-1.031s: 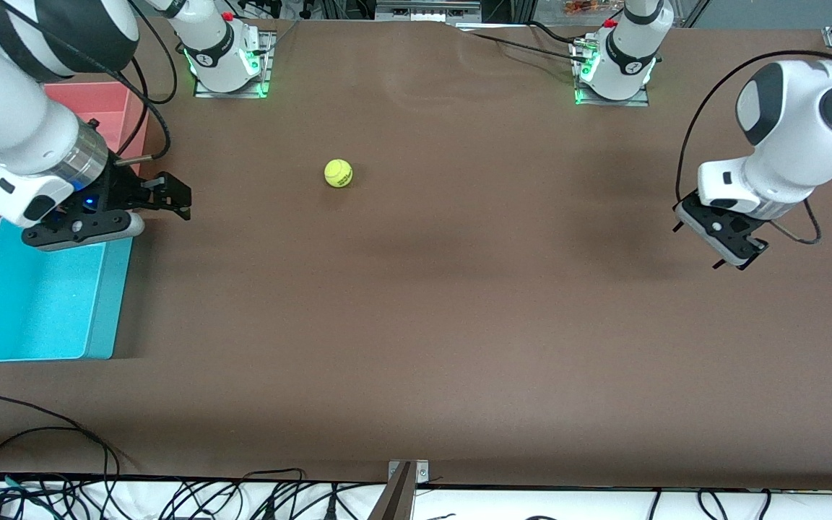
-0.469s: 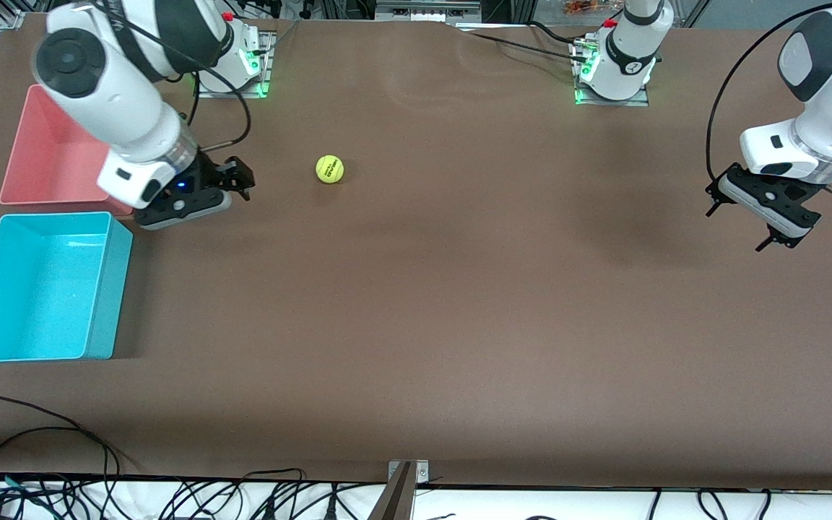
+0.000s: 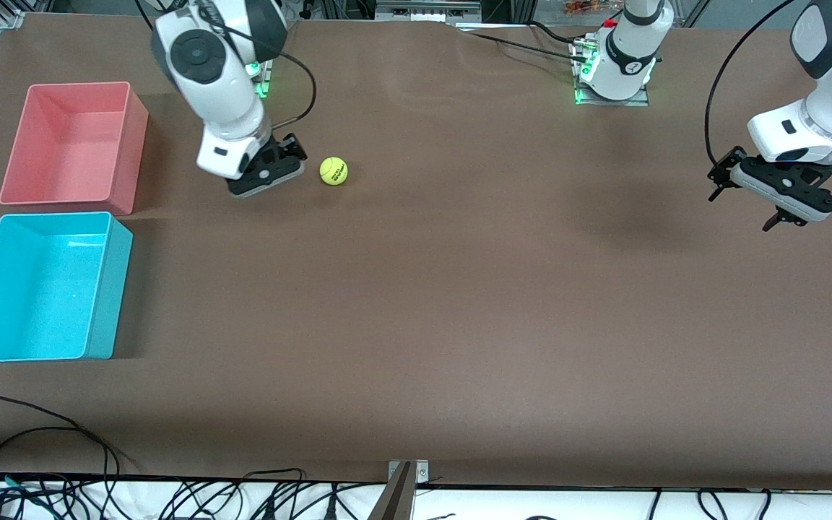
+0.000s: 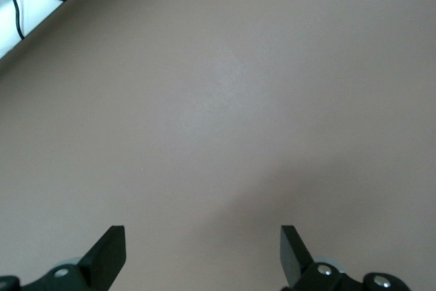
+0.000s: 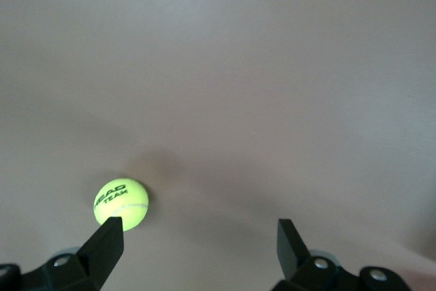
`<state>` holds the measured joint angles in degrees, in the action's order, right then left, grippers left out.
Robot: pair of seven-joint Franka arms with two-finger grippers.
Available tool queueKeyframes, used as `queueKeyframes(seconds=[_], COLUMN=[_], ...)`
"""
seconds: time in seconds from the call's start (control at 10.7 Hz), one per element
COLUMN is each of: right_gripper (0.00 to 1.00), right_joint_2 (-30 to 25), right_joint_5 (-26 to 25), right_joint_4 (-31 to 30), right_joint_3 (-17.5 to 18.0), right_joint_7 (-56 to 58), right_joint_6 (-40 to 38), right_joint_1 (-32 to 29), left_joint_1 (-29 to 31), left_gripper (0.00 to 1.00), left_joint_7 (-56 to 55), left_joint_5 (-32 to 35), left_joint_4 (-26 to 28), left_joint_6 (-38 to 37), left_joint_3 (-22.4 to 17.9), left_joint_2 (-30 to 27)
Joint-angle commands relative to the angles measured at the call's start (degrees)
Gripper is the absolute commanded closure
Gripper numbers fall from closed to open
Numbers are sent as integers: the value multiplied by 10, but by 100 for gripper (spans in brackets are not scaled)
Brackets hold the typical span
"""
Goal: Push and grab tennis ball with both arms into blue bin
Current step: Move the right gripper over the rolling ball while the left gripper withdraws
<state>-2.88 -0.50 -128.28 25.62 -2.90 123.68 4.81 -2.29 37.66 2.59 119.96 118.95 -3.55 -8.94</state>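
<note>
My right gripper (image 3: 287, 157) hangs high over the table (image 3: 459, 303) just beside the tennis ball (image 3: 334, 171), on the side toward the right arm's end. Jaws stand wide apart, nothing between them. In the right wrist view, one fingertip (image 5: 109, 236) appears almost against the ball (image 5: 120, 203), while the other is well off to the side, so the ball is not centred in the gap (it lies at the edge of my reach, not inside it).

My left gripper (image 3: 773, 189) is over bare table at the left arm's end, well apart from the ball, also spread open and holding nothing; its wrist view shows mostly brown surface past the fingertips (image 4: 109, 253). That arm waits.

Ball: resting on the table, in the half farther from the front camera, near the right arm's base. The blue bin (image 3: 116, 289) stands empty at the right arm's end, nearer the front camera than the pink bin (image 3: 131, 123) beside it.

Step in hand, as I judge it: approach for the grab; ball not yet captured. Next move calls for shifting sideways until the ball sits between my jaws, descending, then closing. A nudge from the near finger could roll it away.

Versus a second ago: my right gripper was over the blue bin's edge, now it is at the ball. The left gripper has drifted slightly toward its table end. The ball has barely shifted.
</note>
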Motion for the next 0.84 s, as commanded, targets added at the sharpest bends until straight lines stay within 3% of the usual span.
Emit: queueKeyframes(seconds=[0.0, 0.28, 0.75], right_gripper=[0, 0, 0], right_joint_2=[-22, -1, 57], right_joint_5=[9, 8, 9], right_joint_4=[-85, -137, -143], right_joint_3=[30, 36, 101], right_joint_7=[23, 50, 41], right_joint_6=[64, 136, 178], right_joint_1=[-4, -4, -4], left_joint_1=[-9, -14, -25], left_gripper=[0, 0, 0], left_joint_7=[-44, -69, -208], left_joint_5=[7, 7, 5], left_joint_4=[-44, -61, -158], left_joint_6=[-76, -121, -259], left_joint_3=[2, 7, 18], left_joint_2=[-5, -4, 2])
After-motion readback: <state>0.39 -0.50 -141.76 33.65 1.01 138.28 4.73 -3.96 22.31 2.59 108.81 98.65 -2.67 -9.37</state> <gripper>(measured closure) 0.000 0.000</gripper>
